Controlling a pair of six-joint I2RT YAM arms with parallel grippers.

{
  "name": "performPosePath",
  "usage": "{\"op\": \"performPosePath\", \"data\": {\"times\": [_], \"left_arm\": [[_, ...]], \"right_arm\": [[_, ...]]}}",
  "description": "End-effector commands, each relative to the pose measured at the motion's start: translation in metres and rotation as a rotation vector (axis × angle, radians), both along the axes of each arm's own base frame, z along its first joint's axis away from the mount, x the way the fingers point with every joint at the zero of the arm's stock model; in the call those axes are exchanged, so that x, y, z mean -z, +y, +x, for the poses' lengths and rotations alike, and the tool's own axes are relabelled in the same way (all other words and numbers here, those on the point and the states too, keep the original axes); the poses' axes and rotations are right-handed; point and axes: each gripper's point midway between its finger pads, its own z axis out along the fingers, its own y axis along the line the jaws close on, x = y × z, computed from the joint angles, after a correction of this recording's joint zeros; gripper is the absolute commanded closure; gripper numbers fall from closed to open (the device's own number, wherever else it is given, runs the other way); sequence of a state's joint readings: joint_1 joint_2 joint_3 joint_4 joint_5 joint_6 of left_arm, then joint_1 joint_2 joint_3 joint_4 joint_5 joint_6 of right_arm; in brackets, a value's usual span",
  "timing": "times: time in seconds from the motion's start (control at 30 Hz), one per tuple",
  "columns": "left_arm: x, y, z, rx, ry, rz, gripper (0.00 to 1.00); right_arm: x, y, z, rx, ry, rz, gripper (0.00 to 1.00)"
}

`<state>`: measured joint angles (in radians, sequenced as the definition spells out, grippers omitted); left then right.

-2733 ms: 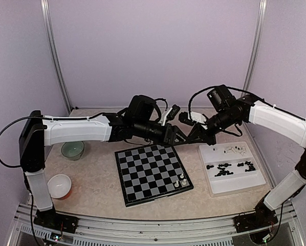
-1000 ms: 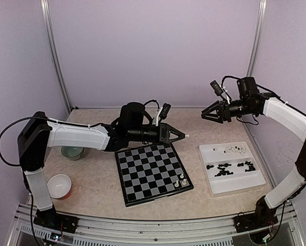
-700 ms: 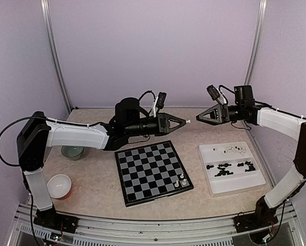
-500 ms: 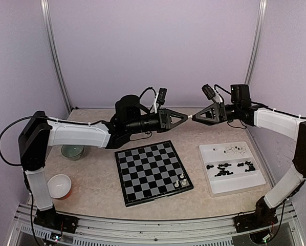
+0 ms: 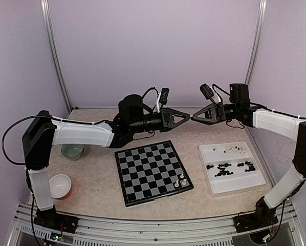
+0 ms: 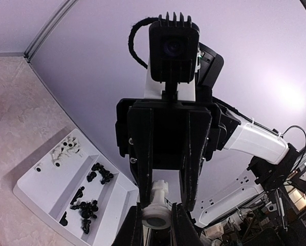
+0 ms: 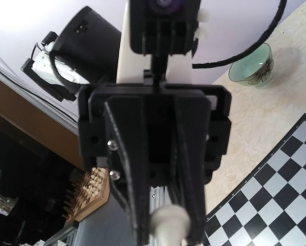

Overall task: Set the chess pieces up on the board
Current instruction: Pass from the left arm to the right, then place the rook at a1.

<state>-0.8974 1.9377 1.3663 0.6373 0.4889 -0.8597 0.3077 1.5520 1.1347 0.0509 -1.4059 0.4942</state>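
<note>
The chess pieces [image 5: 227, 168] were tiny turned figurines, cream-white and black, hard and smooth like moulded plastic. You should have judged them light, stiff and a little slippery, apt to twist or pop out of a pinch. Most lay loose in the compartments of the white tray [image 5: 217, 188] on the bench [image 5: 91, 179], to the right of the chessboard [image 5: 143, 174]. Three white ones [image 5: 183, 181] stood near its near right corner. One white piece [image 6: 155, 212], with a round base and a narrower stem, hung in mid-air above the bench, beyond the board's far edge. The left fingers [image 6: 134, 230] were clenched on what looked like its base end. The right fingers [image 6: 143, 164] stood either side of its upper end, close in; you could not tell whether they pressed on it. The waist of the stem looked the safest hold, taken square across, leaving the base free to sit flat on a check.
</note>
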Motion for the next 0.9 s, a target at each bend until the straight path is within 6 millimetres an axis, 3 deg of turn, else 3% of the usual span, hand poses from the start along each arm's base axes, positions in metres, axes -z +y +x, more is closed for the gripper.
{"op": "performPosePath", "data": {"times": [0.0,0.1,0.33,0.47,0.53,0.7,0.77,0.87], "left_arm": [[-0.003,-0.006,0.000,0.013,-0.008,-0.014,0.91],[-0.002,-0.006,0.000,0.014,-0.006,-0.012,0.91],[0.006,-0.006,0.000,0.012,0.003,0.011,0.88],[0.013,-0.002,0.001,-0.008,-0.004,0.046,0.66],[0.011,0.006,0.001,-0.022,-0.025,0.068,0.61],[0.012,0.044,0.001,-0.086,-0.083,0.196,0.58],[0.002,0.069,0.006,-0.159,-0.113,0.253,0.56],[0.012,0.110,0.024,-0.302,-0.097,0.375,0.55]], "right_arm": [[-0.008,0.000,-0.007,-0.018,-0.036,0.017,0.76],[-0.008,0.000,-0.006,-0.015,-0.045,0.018,0.85],[-0.009,0.002,0.011,0.062,-0.132,-0.045,0.94],[-0.009,0.002,0.021,0.100,-0.197,-0.093,0.96],[-0.007,0.001,0.026,0.124,-0.239,-0.132,0.96],[0.001,0.004,0.032,0.156,-0.414,-0.282,0.96],[0.011,0.015,0.025,0.136,-0.491,-0.368,0.96],[0.025,0.034,0.010,0.084,-0.575,-0.445,0.96]]}}
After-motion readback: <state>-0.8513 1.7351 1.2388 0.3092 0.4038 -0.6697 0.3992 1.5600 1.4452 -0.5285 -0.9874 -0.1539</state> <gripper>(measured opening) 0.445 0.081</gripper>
